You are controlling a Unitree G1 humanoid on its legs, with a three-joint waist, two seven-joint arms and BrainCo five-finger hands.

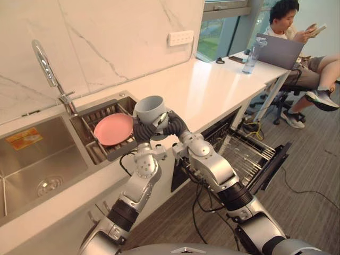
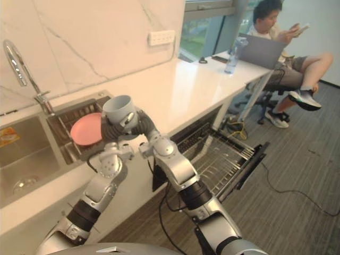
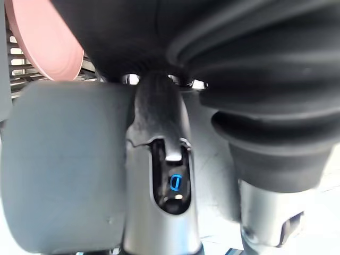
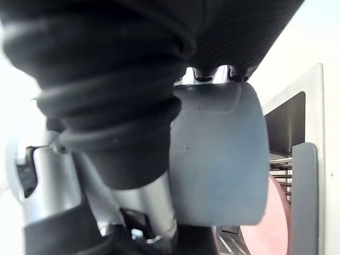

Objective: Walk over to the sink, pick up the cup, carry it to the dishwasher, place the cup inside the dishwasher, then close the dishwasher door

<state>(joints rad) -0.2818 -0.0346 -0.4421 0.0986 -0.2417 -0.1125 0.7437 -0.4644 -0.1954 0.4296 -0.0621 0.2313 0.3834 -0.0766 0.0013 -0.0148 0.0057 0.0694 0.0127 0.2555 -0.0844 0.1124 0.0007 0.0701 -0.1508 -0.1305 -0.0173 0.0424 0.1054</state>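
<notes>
Left hand (image 1: 142, 132) and right hand (image 1: 172, 126) both clasp the upright cup (image 1: 150, 109), lifted clear beside the sink (image 1: 32, 159), so pickup looks done; carrying it to the open dishwasher (image 1: 249, 156), loading and shutting it remain.

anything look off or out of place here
Nothing stands out. The cup sits upright, gripped between the left hand and right hand above the counter edge, nothing spilled. The pink plate rests in the rack by the sink, and the dishwasher drawer is pulled out, as loading needs.
</notes>
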